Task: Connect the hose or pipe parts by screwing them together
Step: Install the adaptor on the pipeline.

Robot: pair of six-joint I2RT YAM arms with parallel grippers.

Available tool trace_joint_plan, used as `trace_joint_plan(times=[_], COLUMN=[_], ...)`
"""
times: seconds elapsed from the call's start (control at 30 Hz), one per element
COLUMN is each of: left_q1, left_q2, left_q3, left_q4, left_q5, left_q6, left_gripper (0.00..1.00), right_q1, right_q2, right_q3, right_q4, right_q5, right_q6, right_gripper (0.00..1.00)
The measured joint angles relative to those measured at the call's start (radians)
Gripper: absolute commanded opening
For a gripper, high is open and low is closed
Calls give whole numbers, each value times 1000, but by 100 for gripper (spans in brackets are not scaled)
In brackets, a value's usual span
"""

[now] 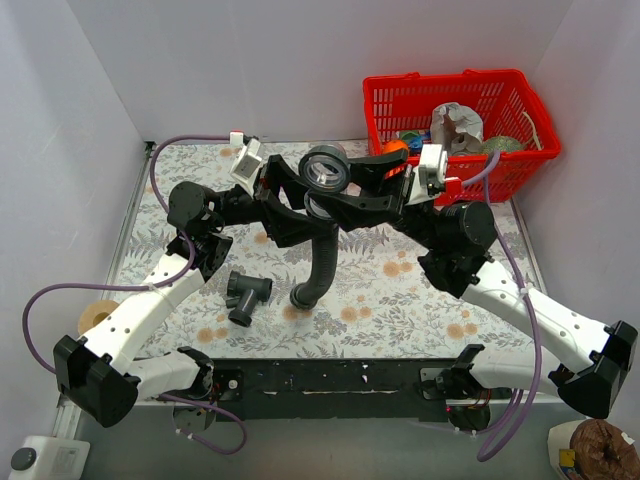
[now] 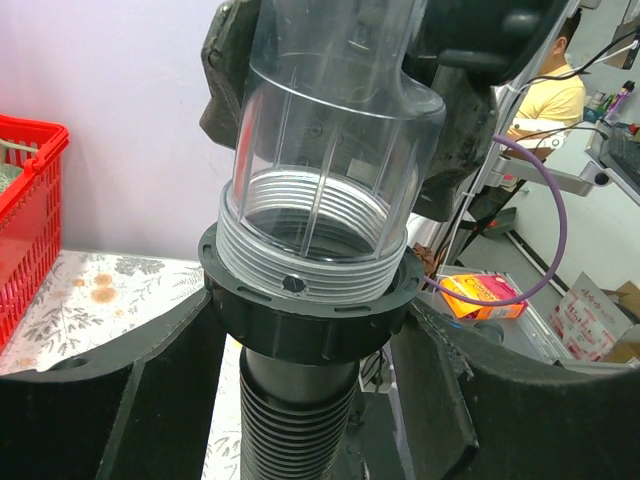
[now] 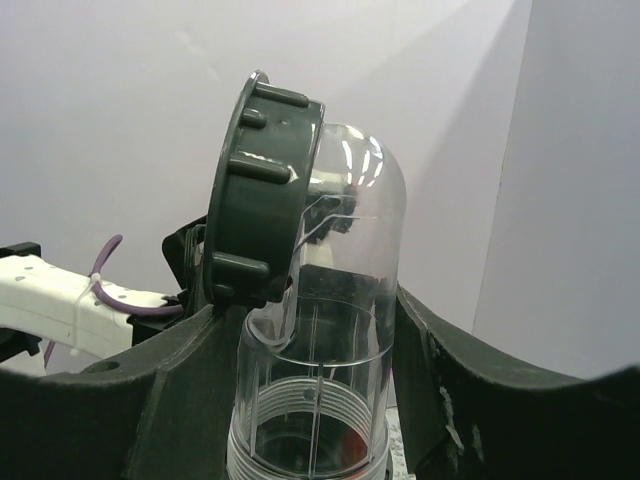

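Top external, left pincer (image 1: pixel 311 208) pinching black hose (image 1: pixel 325 262) collar, right pincer (image 1: pixel 340 188) pinching clear elbow (image 1: pixel 324 167).

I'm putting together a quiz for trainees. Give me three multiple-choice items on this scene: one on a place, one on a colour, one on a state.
1. The grey T-fitting lies: A on the table; B in a claw; C on the floor.
2. The basket is: A blue; B red; C green.
3. The clear elbow's threads are: A fully hidden; B absent; C partly showing above the black collar.
Answers: A, it lies on the patterned tabletop; B, its mesh walls are red; C, pale thread ridges show above the collar.
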Motion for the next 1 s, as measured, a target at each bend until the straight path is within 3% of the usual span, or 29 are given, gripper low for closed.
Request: trace_joint_plan(times=[0.37,1.0], left_q1=[-1,-1], left_q2=[0,0], left_q3=[0,8], left_q4=[-2,24], left_q5=[3,7], left_q6=[-35,90], left_gripper=[1,0], right_q1=[2,34], right_q2=[-2,10], right_q3=[-62,-70], right_q4=[117,164], right_q5=[36,111], right_q6=[48,77], right_gripper=[1,1])
